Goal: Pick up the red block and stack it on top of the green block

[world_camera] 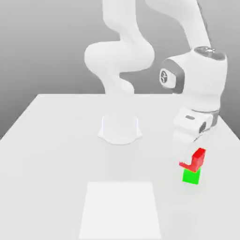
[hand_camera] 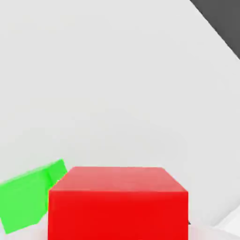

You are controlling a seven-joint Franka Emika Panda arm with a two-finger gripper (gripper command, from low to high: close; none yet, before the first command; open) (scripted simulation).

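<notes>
The red block (world_camera: 198, 157) hangs tilted under the white hand on the exterior view's right, part of it hidden behind the hand. My gripper (world_camera: 191, 158) is shut on it. The green block (world_camera: 191, 176) rests on the table directly below, and the red block's lower edge is at or just above its top face; I cannot tell whether they touch. In the hand view the red block (hand_camera: 118, 204) looms very close, with the green block (hand_camera: 29, 199) showing beside and behind it.
The arm's round base (world_camera: 119, 130) stands at the table's middle back. A paler square patch (world_camera: 121, 209) lies flat on the white table (world_camera: 51, 154) near its front edge. The blocks are about halfway between the table's middle and its edge on the exterior view's right.
</notes>
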